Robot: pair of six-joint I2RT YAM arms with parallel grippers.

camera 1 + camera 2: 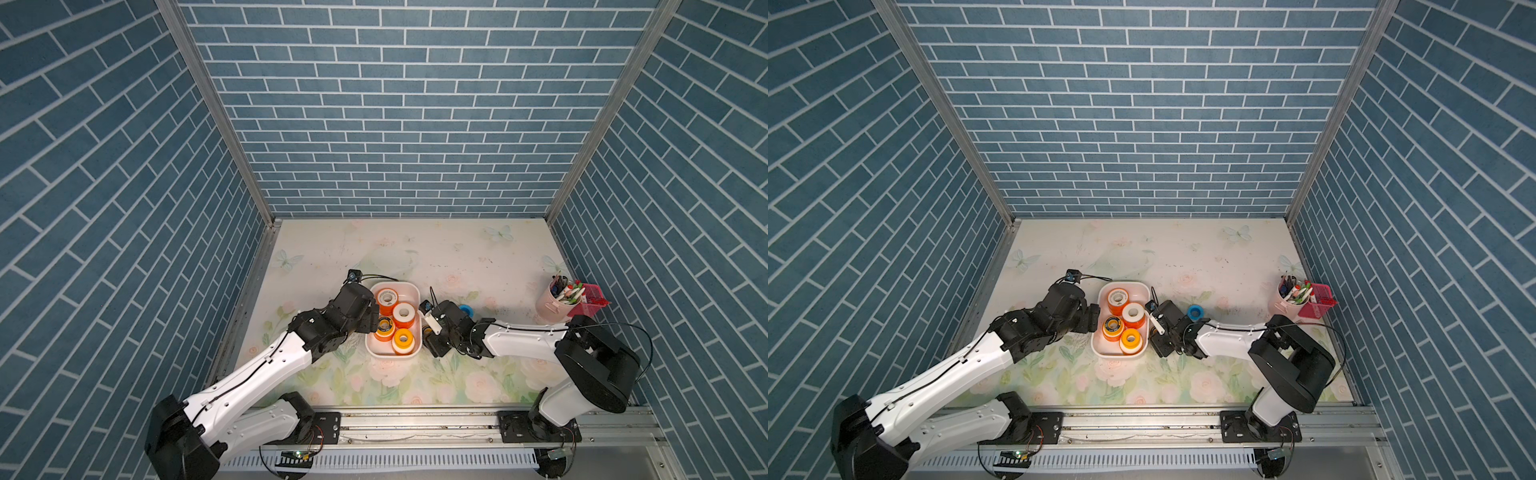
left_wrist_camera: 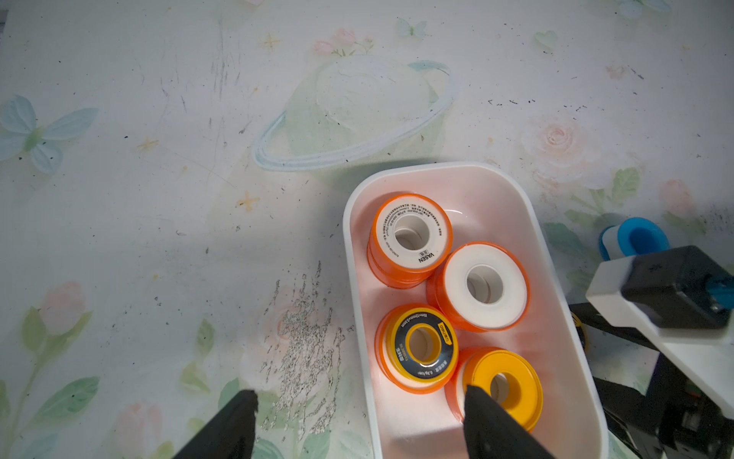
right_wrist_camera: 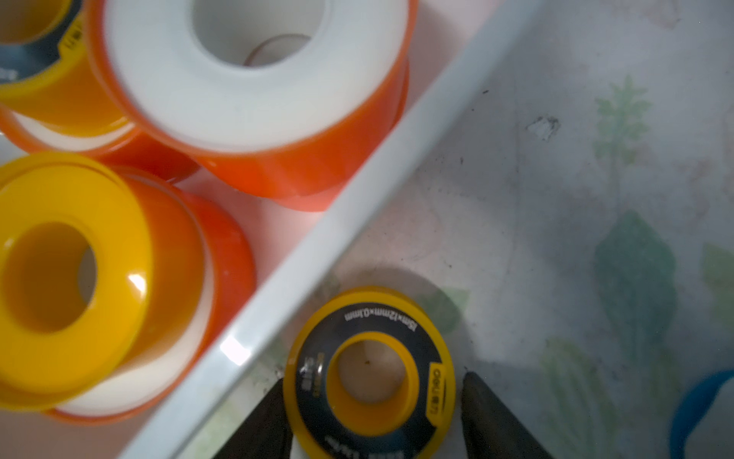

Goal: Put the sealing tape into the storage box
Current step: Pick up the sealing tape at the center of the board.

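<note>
- On the tabletop (image 1: 415, 249) (a pale floral print with butterflies, scuffed and speckled with dark marks), the storage box (image 1: 409, 291) sits near the middle, between the two arms.
- Enclosure: blue brick-pattern walls (image 1: 415, 124) on three sides, with aluminium corner posts (image 1: 224, 124). A metal rail (image 1: 415, 424) along the near edge carries both arm bases.
- Box contents: a printed orange roll (image 2: 411, 234), a plain white-faced orange roll (image 2: 484, 284), a boxed yellow-black roll (image 2: 423, 343) and a yellow roll (image 2: 506, 381). The last two each sit on top of an orange roll.
- Left gripper (image 2: 359, 391): spread wide and empty, with one finger over the table and the other above the yellow roll.
- Right gripper (image 3: 373, 381): its fingers straddle the loose yellow-black roll (image 3: 381, 318), which lies flat on the table just outside the box wall. One finger meets the roll's edge and the other shows a sliver of gap.
- Blue roll (image 1: 464, 309): on the table beyond the right gripper, outside the box.
- Right edge, about midway front to back: pen cup (image 1: 555, 301) and pink mesh basket (image 1: 590, 301), side by side.
</note>
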